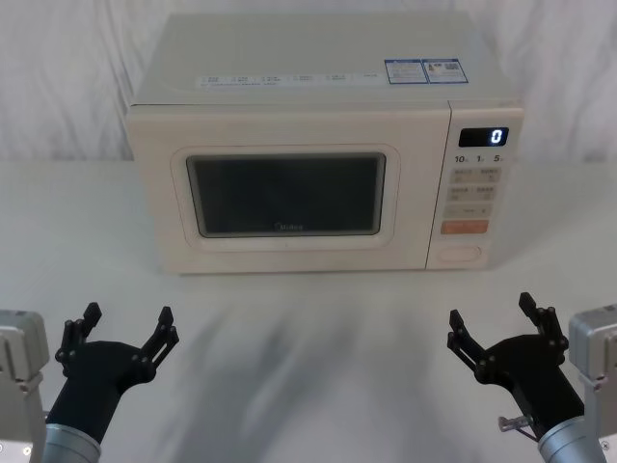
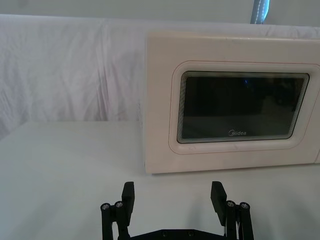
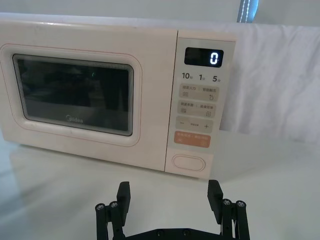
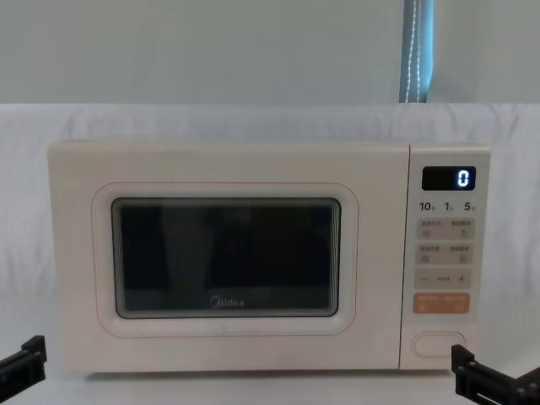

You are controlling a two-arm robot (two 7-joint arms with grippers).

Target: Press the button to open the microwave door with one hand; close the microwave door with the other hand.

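Glossy cream microwave door [image 1: 285, 193], dark reflective window [image 1: 285, 194], matt white tablecloth [image 1: 308, 338].

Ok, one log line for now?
door: shut | button: unpressed | left gripper: open, idle | right gripper: open, before panel

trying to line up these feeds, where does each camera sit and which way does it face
Head: high, looking forward and down at the microwave door; left gripper and right gripper open at the bottom corners.
Chest: lower, facing the door straight on; fingertips at the bottom corners.
Left wrist: behind the left gripper, facing the door.
Right wrist: behind the right gripper, facing the button.
Head, chest and right wrist share the display reading 0.
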